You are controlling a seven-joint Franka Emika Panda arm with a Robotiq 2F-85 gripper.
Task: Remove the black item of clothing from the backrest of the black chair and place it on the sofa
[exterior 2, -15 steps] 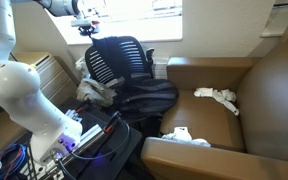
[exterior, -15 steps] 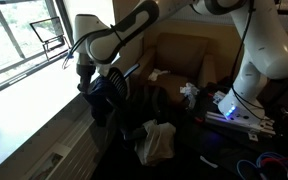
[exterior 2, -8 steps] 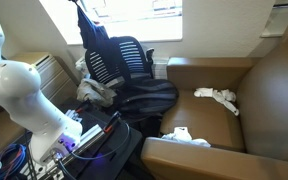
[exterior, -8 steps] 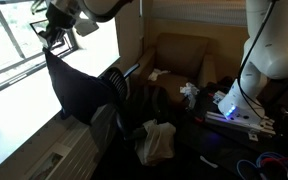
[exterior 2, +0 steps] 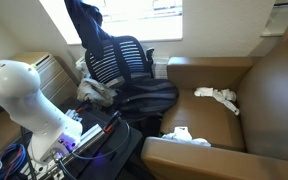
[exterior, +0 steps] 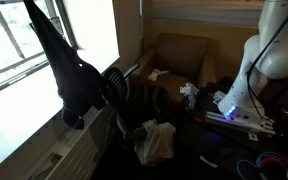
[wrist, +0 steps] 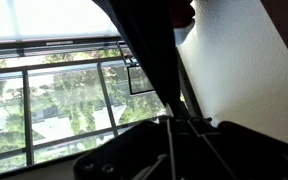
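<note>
The black garment (exterior: 72, 80) hangs in the air beside the window (exterior: 9, 40), drawn out long and narrow. In an exterior view its long axis slants from 11 o'clock at the top edge of the picture down towards 5 o'clock. The thin end points up and out of frame, and the broad, bunched end points down, just beside the backrest of the black chair (exterior: 115, 85). From the opposite side the garment (exterior 2: 86, 20) hangs close to upright, 12 to 6. Its lower end overlaps the top rim of the chair (exterior 2: 119, 62), and I cannot tell whether the two touch.

On my wrist feed the garment (wrist: 149, 55) crosses as a dark band from 12 o'clock down to a dark mass at 6 o'clock. The jaws are shut, pinching the cloth. They are outside both exterior views.

The sofa (exterior 2: 254, 100) sits at 3 o'clock from the chair, well apart from the garment, with a white cloth (exterior 2: 217, 96) lying on its seat. A pale bundle (exterior: 156, 142) lies over the armrest of the chair.
</note>
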